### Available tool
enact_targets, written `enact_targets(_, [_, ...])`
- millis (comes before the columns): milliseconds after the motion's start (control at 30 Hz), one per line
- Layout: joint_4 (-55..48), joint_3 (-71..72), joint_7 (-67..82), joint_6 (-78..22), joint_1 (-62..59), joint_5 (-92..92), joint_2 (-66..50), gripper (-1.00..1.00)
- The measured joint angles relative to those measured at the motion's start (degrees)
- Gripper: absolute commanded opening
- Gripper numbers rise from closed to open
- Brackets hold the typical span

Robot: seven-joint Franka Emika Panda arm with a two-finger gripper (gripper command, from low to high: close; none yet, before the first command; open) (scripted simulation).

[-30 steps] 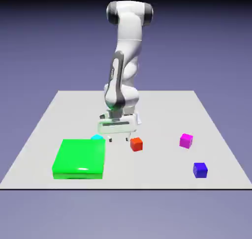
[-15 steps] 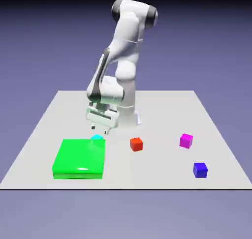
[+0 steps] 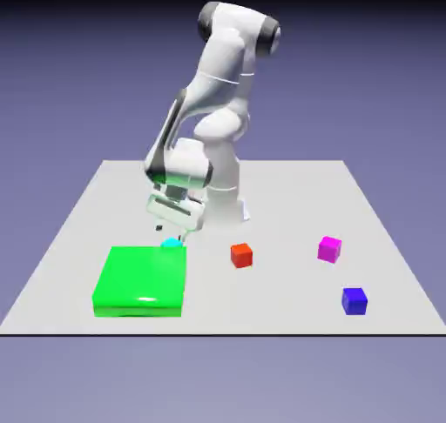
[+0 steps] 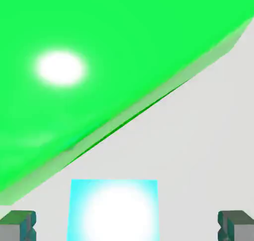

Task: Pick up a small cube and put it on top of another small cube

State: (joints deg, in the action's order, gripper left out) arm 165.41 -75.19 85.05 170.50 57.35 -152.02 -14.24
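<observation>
Gripper (image 3: 170, 233): 2 fingers (image 4: 20, 226) spread, nothing pinched. Cyan cube (image 4: 114, 210) lies between and below them, near the green block (image 4: 99, 71). Magenta cube (image 3: 329, 250) rests on the table (image 3: 287, 299), toward the exterior view's right.

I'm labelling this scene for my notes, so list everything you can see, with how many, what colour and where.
Flat block: one, green, on the table at the exterior view's left
Small cube: one, cyan, on the table behind the flat block, partly hidden by it in the exterior view
Cube: one, red, near the middle of the exterior view
Another small cube: one, magenta, toward the exterior view's right
Cube: one, dark blue, near the table's front right
Table: one, light grey, under everything
Arm: one, white with dark parts, reaching over the table
Gripper: one, two fingers, open around the cyan cube's sides
</observation>
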Motion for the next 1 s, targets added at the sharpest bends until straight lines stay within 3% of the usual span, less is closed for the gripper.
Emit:
enact_targets(667, [-4.5, 37.4, 13.0, -5.6, -41.5, -9.7, -4.0, 0.00])
enact_targets(700, [-4.7, 39.0, 13.5, -5.8, -43.2, -10.1, -4.2, -1.00])
enact_targets(1000, [-3.1, 25.9, 9.0, -3.9, -28.7, -6.7, -2.8, -1.00])
